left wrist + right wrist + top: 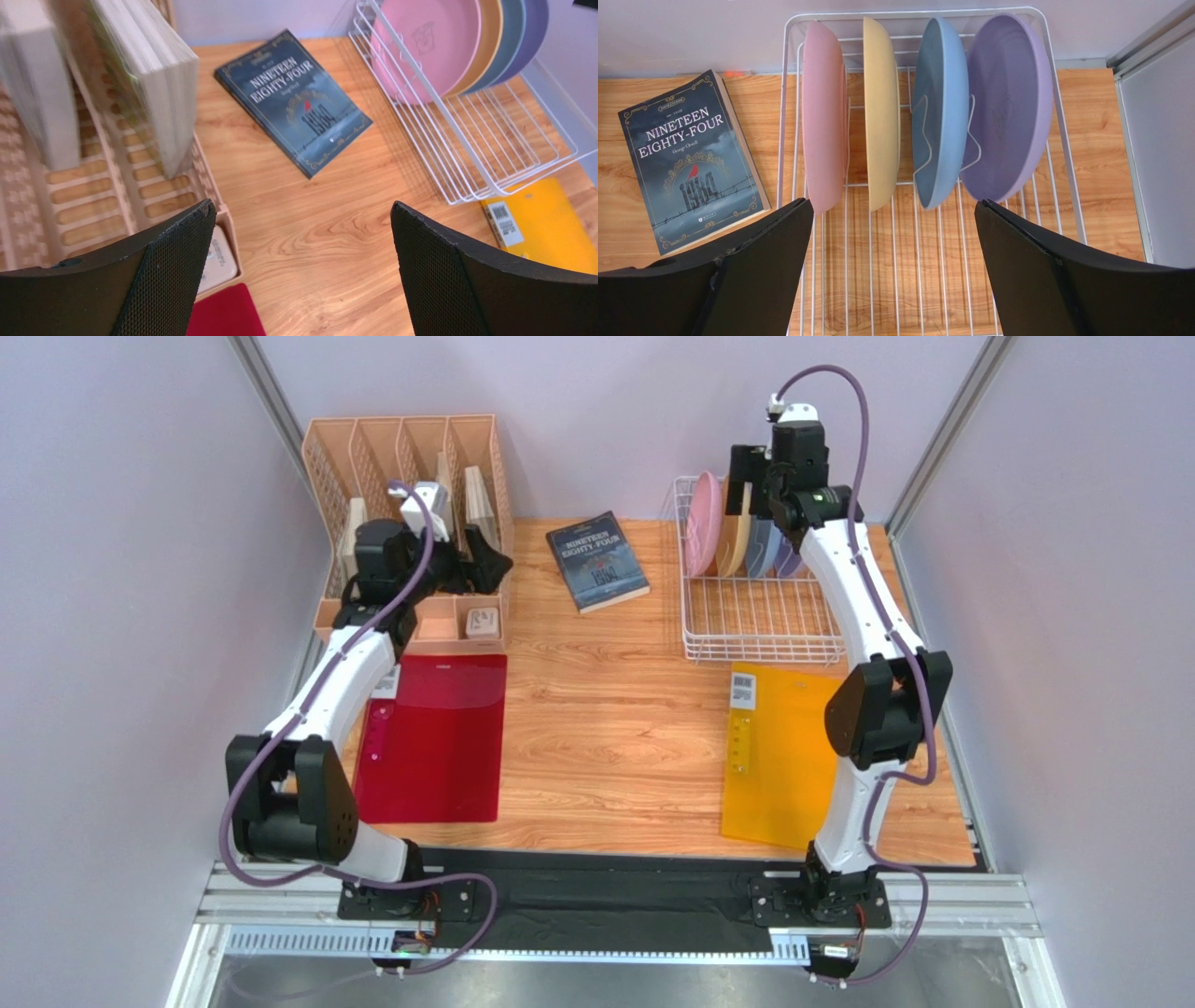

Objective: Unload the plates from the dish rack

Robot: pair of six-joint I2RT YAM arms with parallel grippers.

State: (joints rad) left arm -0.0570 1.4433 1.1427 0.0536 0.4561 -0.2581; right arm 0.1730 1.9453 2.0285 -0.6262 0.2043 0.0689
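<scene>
Several plates stand on edge in a row in the white wire dish rack [781, 126]: pink [823, 119], cream-tan [881, 112], light blue [941, 112] and lavender [1008, 112]. My right gripper [892, 204] hangs open above the rack, just in front of the plates, holding nothing. From above, the rack [758, 616] sits at the back right with the right gripper [746, 483] over the plates [718, 525]. My left gripper [302, 206] is open and empty over the right side of the organiser; the pink plate [428, 42] and rack [491, 140] lie far to its right.
A dark book [599, 557] lies between the rack and a peach slotted file organiser [407, 462] holding books at the back left. A red folder [435, 735] lies front left and a yellow folder [779, 749] front right, just before the rack.
</scene>
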